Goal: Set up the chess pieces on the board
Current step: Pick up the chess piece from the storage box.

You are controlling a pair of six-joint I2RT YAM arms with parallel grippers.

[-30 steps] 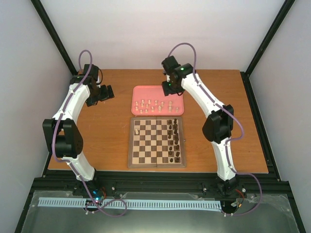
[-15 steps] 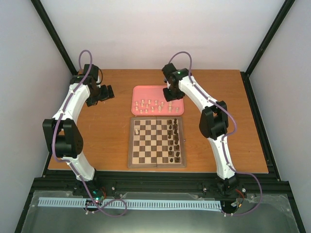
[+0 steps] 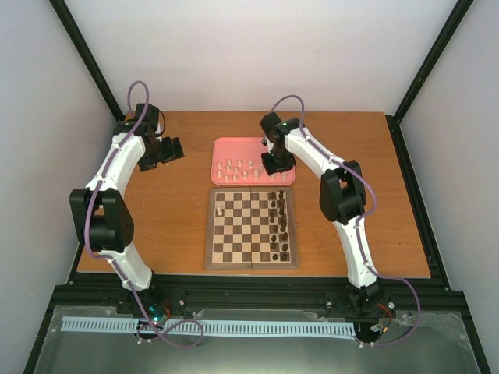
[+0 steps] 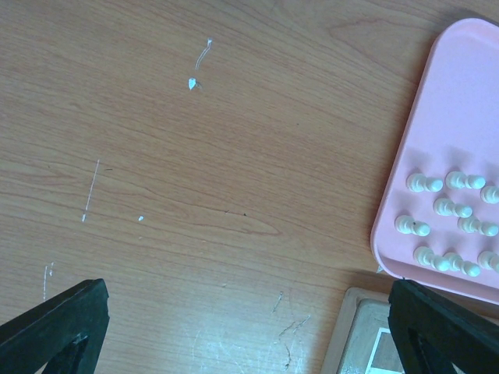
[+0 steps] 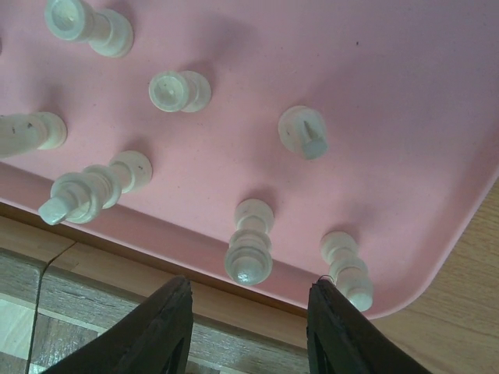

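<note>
Looking down, you have a brown wood-grain table (image 3: 171, 210) enclosed by plain white walls (image 3: 234, 54) and black frame posts (image 3: 86, 58). Pale scratches (image 4: 90, 191) mark its surface in the left wrist view. The board (image 3: 251, 257) lies at the table's middle, with dark pieces (image 3: 281, 226) along its right side and one cream piece (image 3: 221, 210) near its far left corner. Most of the cream chess pieces (image 3: 238, 167) stand on the pink tray (image 3: 234, 146) just beyond the board. Your right gripper (image 5: 248, 300) hangs low over the tray's near edge, jaws apart, nothing between them. Your left gripper (image 4: 249, 331) hovers over bare wood left of the tray, jaws wide apart.
</note>
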